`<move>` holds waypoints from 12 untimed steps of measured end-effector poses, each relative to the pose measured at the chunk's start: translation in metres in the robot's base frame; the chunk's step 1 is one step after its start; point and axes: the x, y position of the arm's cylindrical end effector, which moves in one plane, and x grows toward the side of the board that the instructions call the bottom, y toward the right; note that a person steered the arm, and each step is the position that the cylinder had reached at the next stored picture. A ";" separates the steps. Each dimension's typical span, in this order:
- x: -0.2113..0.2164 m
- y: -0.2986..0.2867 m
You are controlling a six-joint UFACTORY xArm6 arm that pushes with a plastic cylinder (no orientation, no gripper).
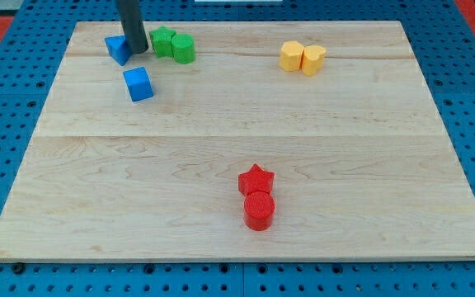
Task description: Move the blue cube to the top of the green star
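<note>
Wooden and pale, the rectangular table (246, 132) fills most of the camera view and lies on a blue pegboard surface (7, 115). My tip (138, 51), the lower end of the straight dark rod, stands near the view's top left corner of the table. It is between two blocks: a blue block of unclear shape (118, 49) touches it or is just beside it on the view's left, and the green plastic star (163, 41) is just beside it on the view's right. A green plastic cylinder (183, 49) touches the green star on its right side.

The blue plastic cube (138, 84) sits a little below my tip, toward the view's bottom, apart from the rod and apart from the other blue block. It is below and left of the green star, near it but not touching it.

Toward the view's top right, two yellow plastic blocks (302, 57) stand pressed together; their shapes I cannot tell surely. Near the view's bottom, right of the middle, a red plastic star (256, 179) touches a red plastic cylinder (259, 209) just below it.

No claw exists on this arm, so there is no released or clenched state to tell.
</note>
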 end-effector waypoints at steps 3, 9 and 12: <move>0.011 0.100; 0.132 -0.011; 0.076 -0.034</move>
